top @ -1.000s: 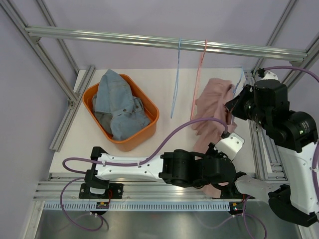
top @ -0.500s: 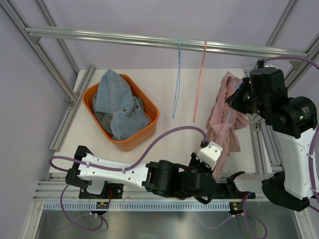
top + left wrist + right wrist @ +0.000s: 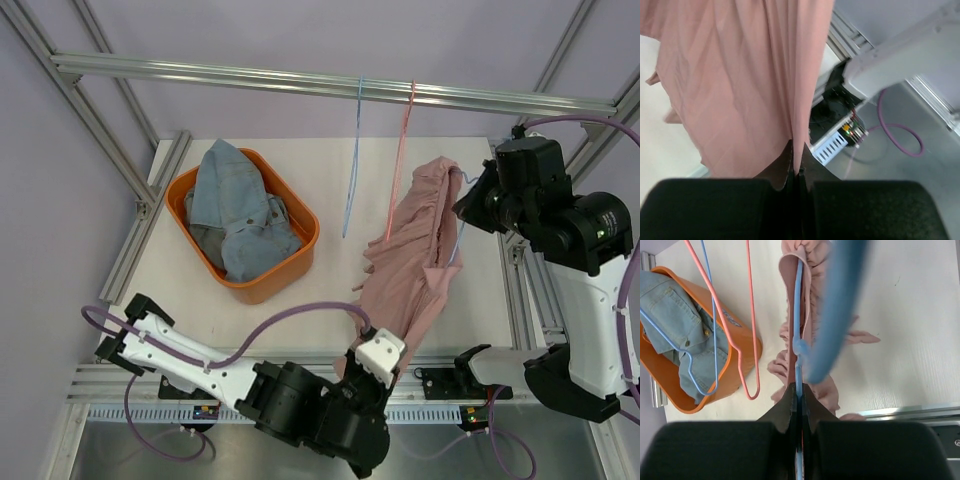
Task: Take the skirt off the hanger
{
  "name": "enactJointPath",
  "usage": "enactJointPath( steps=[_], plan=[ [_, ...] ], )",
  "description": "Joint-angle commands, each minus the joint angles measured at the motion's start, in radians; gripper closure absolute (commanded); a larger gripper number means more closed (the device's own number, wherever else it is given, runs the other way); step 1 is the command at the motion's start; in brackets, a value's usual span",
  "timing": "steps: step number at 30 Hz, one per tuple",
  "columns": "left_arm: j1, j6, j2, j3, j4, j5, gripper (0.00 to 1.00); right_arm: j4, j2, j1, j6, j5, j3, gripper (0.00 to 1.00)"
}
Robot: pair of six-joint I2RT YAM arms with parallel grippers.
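The left gripper (image 3: 798, 169) was clenched, its two dark fingers pressed together on a fold of the pink skirt (image 3: 740, 75), pinching the cloth near its lower edge. From that pinch the skirt ran up and away in long creases, drawn out on a slant above the right part of the table (image 3: 330, 180) (whether it brushed the tabletop could not be told). The left arm lay low along the near edge, its white wrist block turned toward the hem.

The right gripper (image 3: 798, 396) was likewise clamped tight, grasping the thin blue wire of the hanger (image 3: 799, 305). The skirt's waist sat bunched in ruffles around the far end of that wire, so the garment was on the hanger, strung between the two arms. A thick blurred blue shape crossed the right wrist view close to the lens.

Left of the skirt, a spare blue hanger (image 3: 352, 170) and a red hanger (image 3: 400, 160) hung bare, side by side, from the overhead rail (image 3: 250, 78). Further left stood an orange basket (image 3: 300, 250) holding a denim garment (image 3: 235, 205) with a brass button. Below the table's near edge the left wrist view caught a small board (image 3: 852, 131) with lit dots beside a purple cable (image 3: 900, 135); any lettering on it was too blurred to read
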State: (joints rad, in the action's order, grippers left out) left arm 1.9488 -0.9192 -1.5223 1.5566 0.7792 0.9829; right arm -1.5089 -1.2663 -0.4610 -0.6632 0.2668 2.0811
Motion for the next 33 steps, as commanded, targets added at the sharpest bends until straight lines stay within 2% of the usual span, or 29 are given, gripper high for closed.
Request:
enactJointPath(
  steps=[1,3,6,8,10,14,19,20,22,25,30,33],
  plan=[
    [0.111,0.017,-0.065,0.009,-0.021,-0.090,1.00,0.237,0.004,0.013,-0.016,0.158,-0.004,1.00],
    [0.131,0.089,-0.102,0.066,-0.098,-0.101,1.00,0.274,0.025,0.015,-0.033,0.172,-0.058,1.00],
    [0.170,0.127,-0.185,0.173,-0.106,-0.101,1.00,0.271,0.012,0.015,-0.049,0.189,-0.066,1.00],
    [0.197,0.160,-0.206,0.186,-0.153,-0.102,1.00,0.288,0.011,0.013,-0.052,0.199,-0.081,1.00],
    [0.200,0.126,-0.202,0.168,-0.152,-0.108,1.00,0.289,0.015,0.013,-0.052,0.216,-0.087,1.00],
    [0.196,0.018,-0.141,0.054,-0.123,-0.079,1.00,0.299,0.033,0.013,-0.052,0.201,-0.110,1.00],
    [0.147,-0.214,-0.021,-0.110,0.067,-0.044,1.00,0.270,0.044,0.013,-0.049,0.120,-0.054,1.00],
    [0.128,-0.306,-0.007,-0.133,0.109,-0.052,1.00,0.257,0.051,0.015,-0.050,0.098,-0.047,1.00],
    [0.076,-0.351,0.020,-0.199,0.158,-0.072,1.00,0.253,0.071,0.013,-0.049,0.031,-0.046,1.00],
    [0.015,-0.339,0.053,-0.237,0.173,-0.058,1.00,0.216,0.103,0.015,0.000,-0.072,-0.049,1.00],
    [-0.112,-0.161,0.096,-0.222,0.105,-0.072,1.00,0.139,0.146,0.013,0.086,-0.260,-0.041,1.00],
    [-0.183,-0.031,0.114,-0.211,0.003,-0.089,1.00,0.052,0.168,0.013,0.125,-0.375,-0.007,1.00]
  ],
)
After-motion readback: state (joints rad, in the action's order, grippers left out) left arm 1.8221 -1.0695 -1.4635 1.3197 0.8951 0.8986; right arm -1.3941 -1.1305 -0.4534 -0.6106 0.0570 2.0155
